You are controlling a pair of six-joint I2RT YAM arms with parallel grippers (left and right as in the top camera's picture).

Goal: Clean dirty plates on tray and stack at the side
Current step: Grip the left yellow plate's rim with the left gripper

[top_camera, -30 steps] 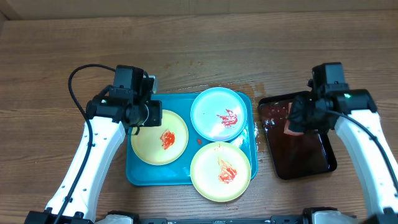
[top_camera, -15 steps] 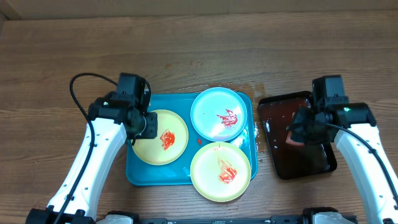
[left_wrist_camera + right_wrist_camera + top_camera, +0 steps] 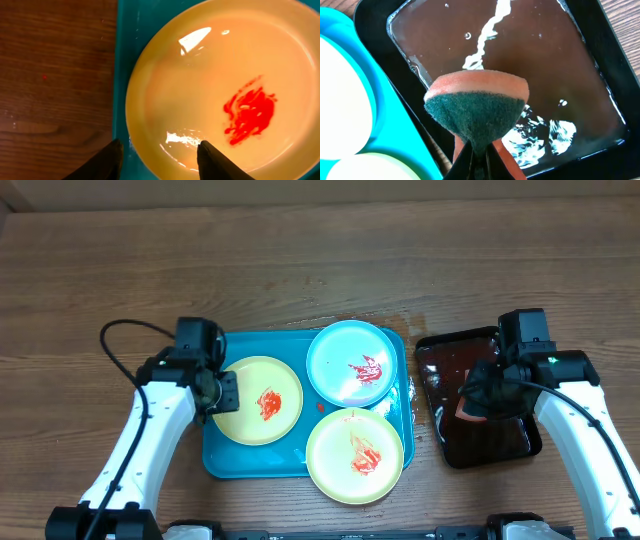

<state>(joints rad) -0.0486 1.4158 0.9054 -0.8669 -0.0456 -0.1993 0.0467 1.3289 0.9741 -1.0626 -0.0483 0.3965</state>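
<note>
On the surface (image 3: 300, 260), nothing of the task's own shifted versus a second ago. Going big to small:

- tray (image 3: 240, 463): same spot, mid-surface.
- dark tray (image 3: 490, 442): just right of the tray, reddish liquid inside.
- left yellow plate (image 3: 257, 400) at the tray's left end, blue plate (image 3: 357, 363) at the tray's far-right corner, near yellow plate (image 3: 355, 456) overhanging the tray's near-right edge. All three still red-smeared. None wiped, none stacked beside the tray, so judging the task barely started.

Changed on the left: left pincer (image 3: 159, 144) pulled back from above the left yellow plate to the tray's left edge, and went from shut to partly apart on the way. Reads as lining up a rim pinch on that plate, probably to steady or lift it for wiping.

Left pincer now: partly apart, straddling the plate rim, with one finger outside over the tray's lip and the other over the plate's inside. Not clamped. Contact with the rim: cannot tell.

Right pincer (image 3: 478, 155): dropped slightly toward the near side, still right of the tray over the dark tray. Together, clamped on the sponge (image 3: 477, 107), orange with a green scrub face, folded by the squeeze. Touching the liquid or not: cannot tell.
</note>
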